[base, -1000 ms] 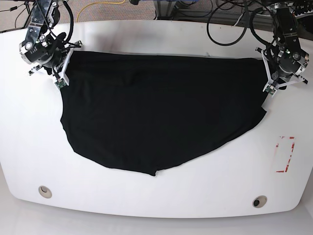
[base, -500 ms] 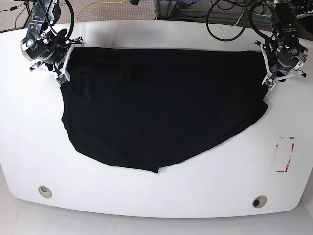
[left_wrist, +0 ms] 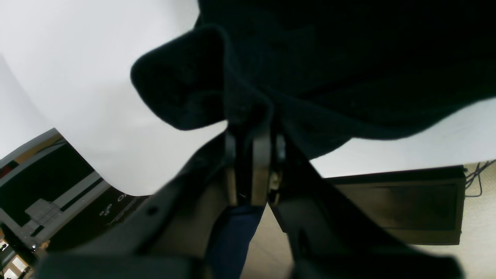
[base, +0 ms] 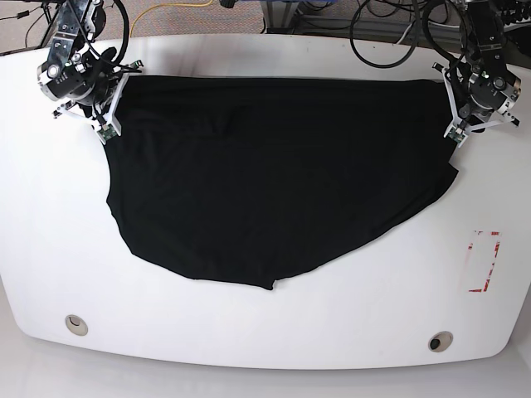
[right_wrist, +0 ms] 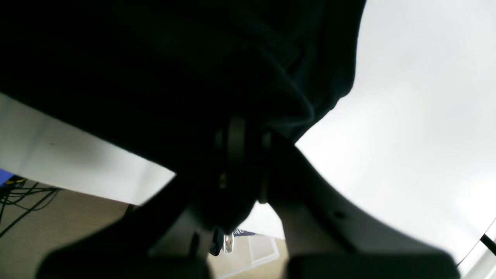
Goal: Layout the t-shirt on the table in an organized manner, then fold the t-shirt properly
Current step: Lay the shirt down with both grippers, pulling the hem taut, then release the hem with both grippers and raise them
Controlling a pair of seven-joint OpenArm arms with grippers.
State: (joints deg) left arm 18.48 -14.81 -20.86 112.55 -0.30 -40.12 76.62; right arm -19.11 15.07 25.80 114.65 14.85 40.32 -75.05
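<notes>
On the table: label lines follow.
T-shirt [base: 274,178]: black, spread wide over the far half of the white table [base: 265,332], its upper edge near the far rim, its lower edge curving to a point towards the near side.
Left gripper [base: 455,133]: at the shirt's corner on the base view's right; the left wrist view shows fingers close together with a fold of cloth [left_wrist: 217,77] bunched between them.
Right gripper [base: 106,128]: at the opposite corner, pressed together on the fabric's edge.
Red tape rectangle [base: 484,261]: beside the shirt, apart from it.
Grommet holes [base: 76,324]: near the front rim.

Beige carpet floor [left_wrist: 480,217], tangled cables [base: 382,33]
</notes>
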